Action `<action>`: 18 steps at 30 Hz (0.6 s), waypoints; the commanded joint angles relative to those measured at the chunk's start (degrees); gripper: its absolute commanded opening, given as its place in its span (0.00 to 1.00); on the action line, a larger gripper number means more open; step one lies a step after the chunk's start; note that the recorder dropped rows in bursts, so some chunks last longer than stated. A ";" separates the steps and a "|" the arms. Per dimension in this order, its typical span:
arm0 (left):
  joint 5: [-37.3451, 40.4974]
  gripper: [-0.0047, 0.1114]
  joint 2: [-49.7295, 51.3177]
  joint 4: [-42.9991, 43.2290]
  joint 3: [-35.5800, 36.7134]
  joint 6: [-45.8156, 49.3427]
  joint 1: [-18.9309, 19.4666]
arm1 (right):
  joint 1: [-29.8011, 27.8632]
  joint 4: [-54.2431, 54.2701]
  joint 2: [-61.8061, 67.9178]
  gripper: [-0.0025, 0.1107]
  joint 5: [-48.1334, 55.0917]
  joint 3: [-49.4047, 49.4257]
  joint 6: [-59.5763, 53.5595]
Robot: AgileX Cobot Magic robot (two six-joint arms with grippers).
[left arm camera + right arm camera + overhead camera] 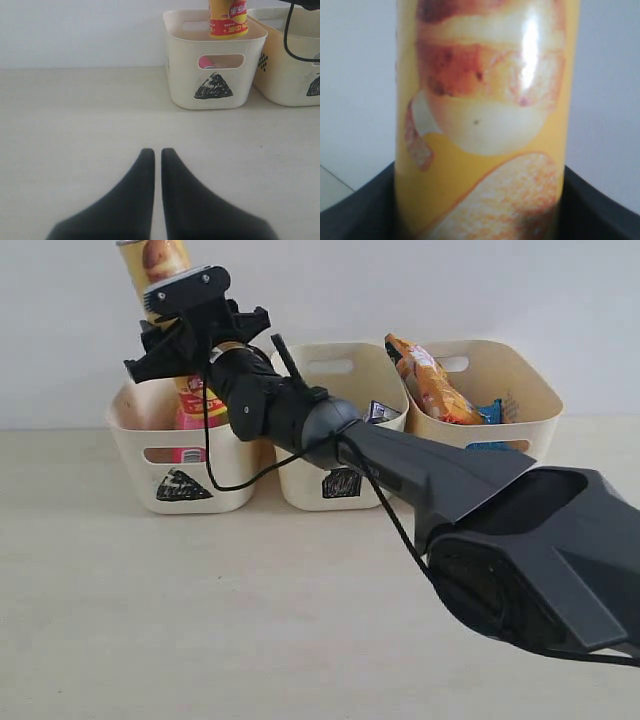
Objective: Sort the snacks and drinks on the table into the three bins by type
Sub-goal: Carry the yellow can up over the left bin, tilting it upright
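Yellow tube point(152, 262) stands upright, clamped in our right pincer point(195, 335) over the triangle bin point(130, 435) at ten o'clock; our left pincer point(157, 157) hangs together above the counter point(75, 125).

My exterior camera sits in front of the table point(150, 620), slightly above it, facing the white wall point(420, 290) and the row of three cream bins point(520, 400). The right arm point(480, 500) starts close beside the lens and blocks the lower right. The left wrist camera hangs low over the tabletop, looking past the left gripper point(157, 152) to the triangle-marked bin point(185, 85) and the edge of the middle bin point(285, 85). The right wrist camera is so near the yellow-and-red crisp tube point(480, 150) that it fills the frame. All three views share that tube; the exterior and left wrist views also share those two bins.
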 commanded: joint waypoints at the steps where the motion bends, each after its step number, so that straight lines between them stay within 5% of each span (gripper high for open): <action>1: -0.04 0.08 -0.16 -0.06 0.18 0.13 0.15 | -0.61 -0.50 0.20 0.43 -0.45 -0.76 1.75; 4: -0.04 0.08 -0.16 -0.06 0.18 0.13 0.15 | -0.61 -0.50 0.20 0.62 -1.58 -0.76 1.75; 6: -0.04 0.08 -0.16 -0.06 0.18 0.13 0.15 | -0.61 -0.50 0.20 0.67 -1.34 -0.76 1.33; 18: -0.04 0.08 -0.16 -0.06 0.18 0.13 0.15 | -0.50 -0.40 -2.94 0.67 -0.09 -0.76 -0.14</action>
